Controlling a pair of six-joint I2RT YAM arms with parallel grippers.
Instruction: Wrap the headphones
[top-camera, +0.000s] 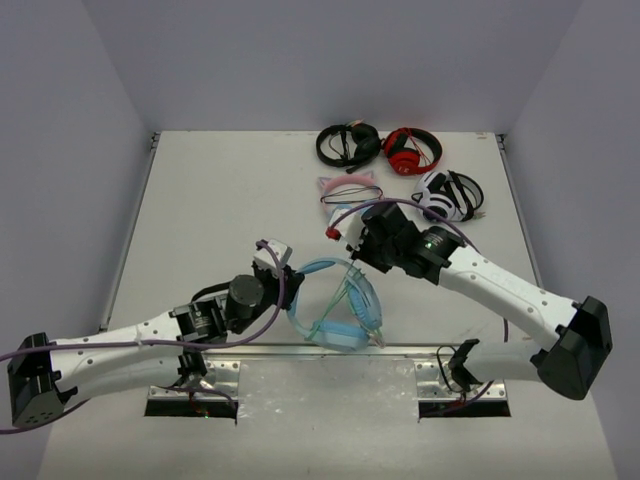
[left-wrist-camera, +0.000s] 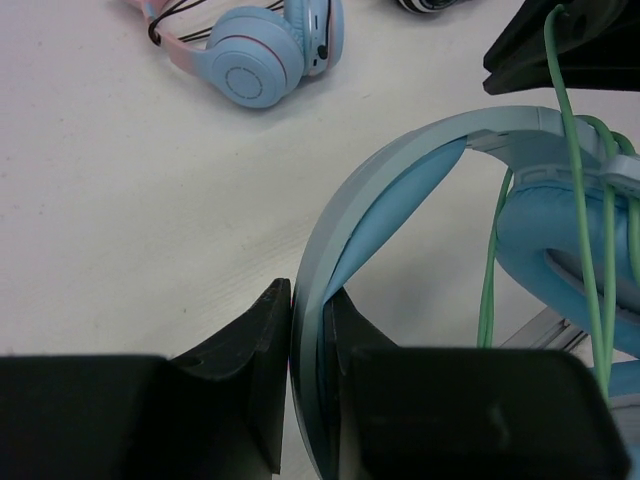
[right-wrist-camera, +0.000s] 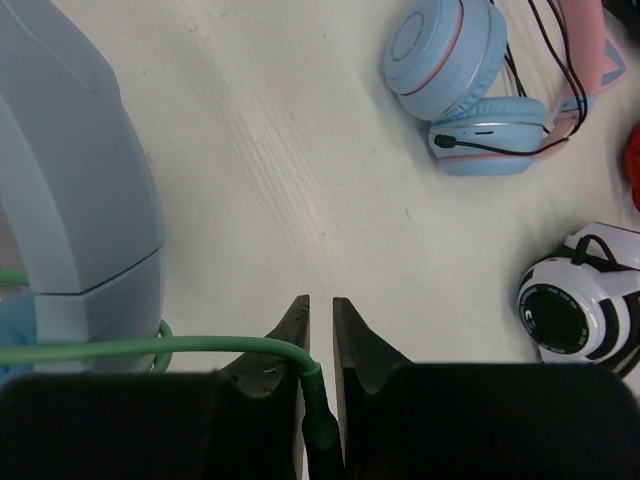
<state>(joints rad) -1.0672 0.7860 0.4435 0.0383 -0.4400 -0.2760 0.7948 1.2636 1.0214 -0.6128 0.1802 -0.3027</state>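
Left gripper (left-wrist-camera: 308, 305) clamps the headband (left-wrist-camera: 400, 170) of the light blue headphones (left-wrist-camera: 560, 240); right gripper (right-wrist-camera: 318, 325) pinches their green cable (right-wrist-camera: 150, 348).

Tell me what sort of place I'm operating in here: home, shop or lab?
Probably a robot lab test cell, not a home: a white table walled in by plain grey panels, arms bolted to metal plates at its edge, and spare headphones such as the red pair set out behind.

walls (top-camera: 330, 60): plain pale lavender, three sides | table (top-camera: 220, 200): white, matte | light: even, soft shadows
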